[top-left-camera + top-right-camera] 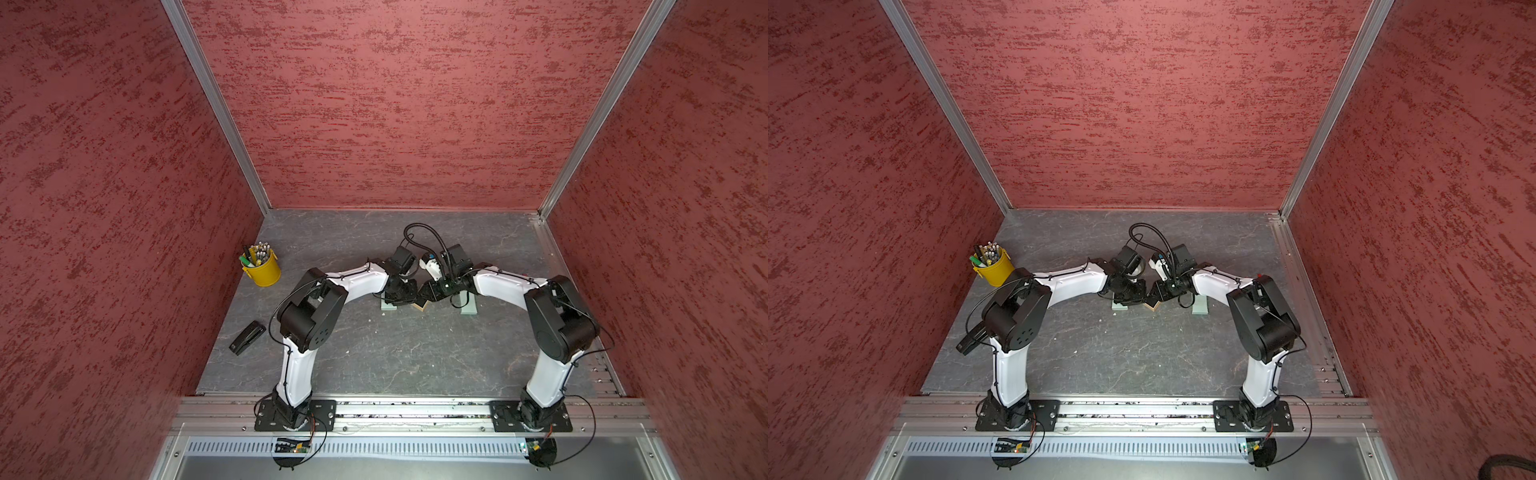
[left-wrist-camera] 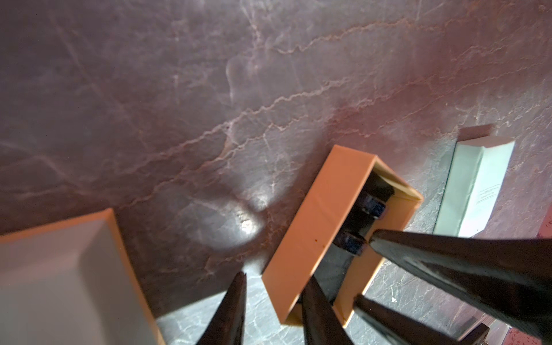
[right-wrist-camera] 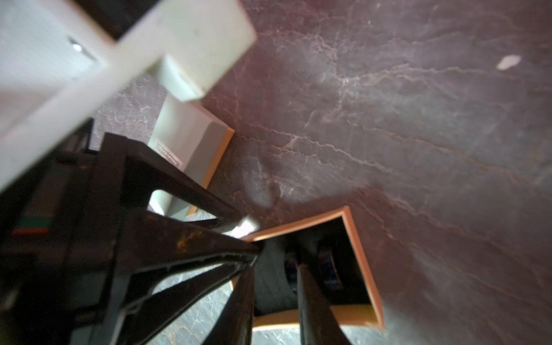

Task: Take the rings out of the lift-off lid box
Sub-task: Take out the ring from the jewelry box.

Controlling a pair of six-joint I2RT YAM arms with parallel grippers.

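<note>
The open box [image 2: 313, 215] has tan walls and a dark inside, and in both top views it sits between the two wrists [image 1: 419, 306] [image 1: 1152, 306]. Dark rings [image 2: 370, 206] [image 2: 349, 243] stand upright inside it, also seen in the right wrist view [image 3: 328, 265]. My left gripper [image 2: 277, 276] is open and straddles one box wall, one finger outside and one inside. My right gripper [image 3: 276, 263] reaches down into the box with its jaws narrowly apart. One of its fingertips [image 2: 376, 242] is beside a dark ring. I cannot see any ring clamped.
Mint-green box pieces lie on either side of the open box [image 1: 390, 306] [image 1: 467, 306]. A yellow cup of pens [image 1: 262, 268] and a black stapler [image 1: 247, 337] sit at the left. Red walls enclose the grey marbled table [image 1: 395, 353].
</note>
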